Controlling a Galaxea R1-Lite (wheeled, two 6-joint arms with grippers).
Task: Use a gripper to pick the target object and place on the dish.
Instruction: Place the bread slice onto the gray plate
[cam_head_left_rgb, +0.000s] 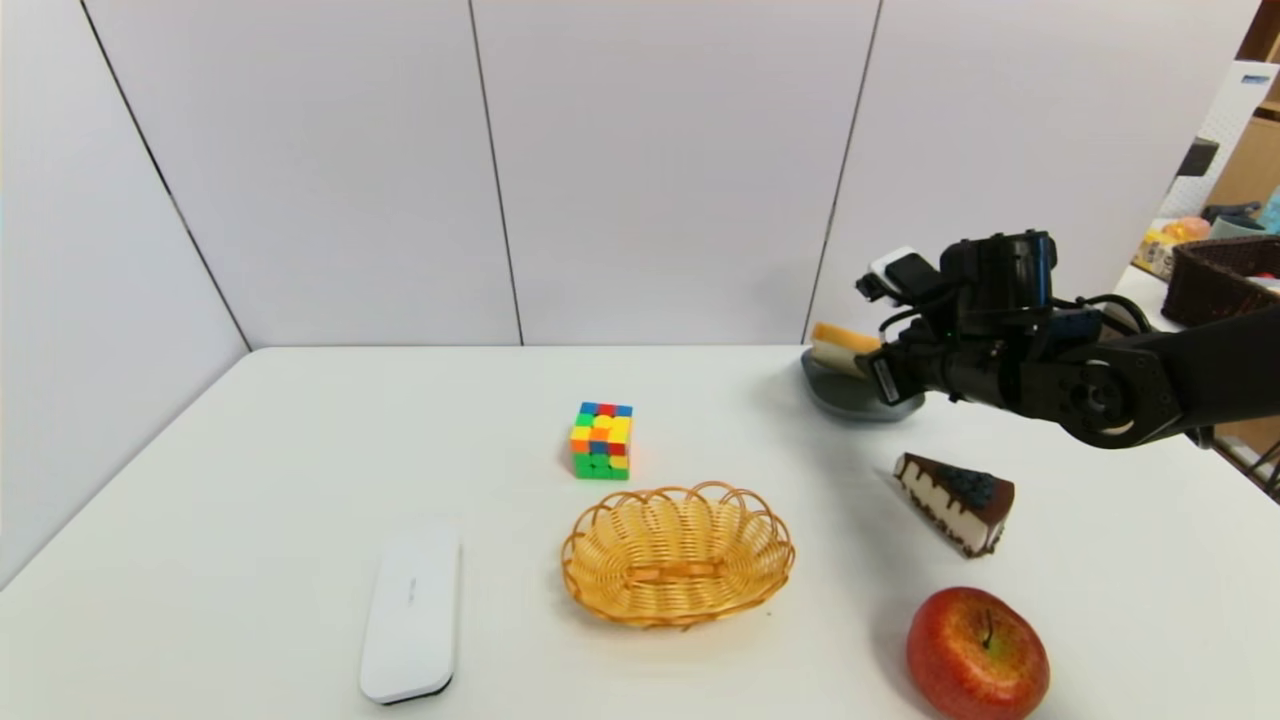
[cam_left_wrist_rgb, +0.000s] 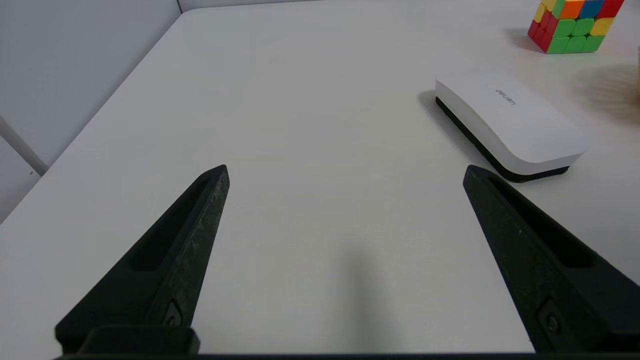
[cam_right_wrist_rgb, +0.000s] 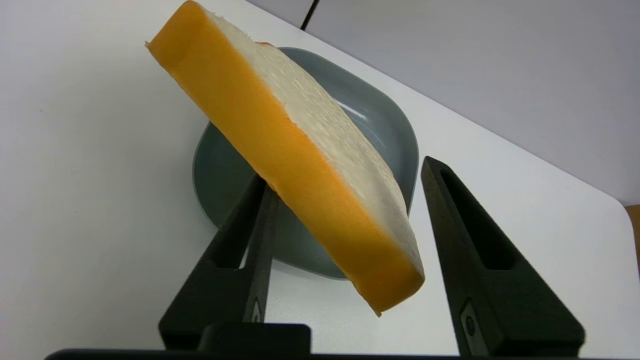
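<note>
The right gripper (cam_right_wrist_rgb: 345, 175), fingers spread, sits at the dish (cam_head_left_rgb: 835, 397) — bread slice (cam_right_wrist_rgb: 300, 150) tilted between them, over the dish. Chocolate cake wedge (cam_head_left_rgb: 955, 502) lies just nearer than the dish; wicker basket (cam_head_left_rgb: 678, 554) farther off — neither blocking.

White table (cam_head_left_rgb: 300, 440) backed by pale grey wall panels (cam_head_left_rgb: 660, 170) w/ dark seams; right of table, cardboard boxes (cam_head_left_rgb: 1250, 160) & dark woven basket (cam_head_left_rgb: 1215, 280).

Bread (cam_right_wrist_rgb: 300, 165) tilted over dish (cam_right_wrist_rgb: 385, 125)
</note>
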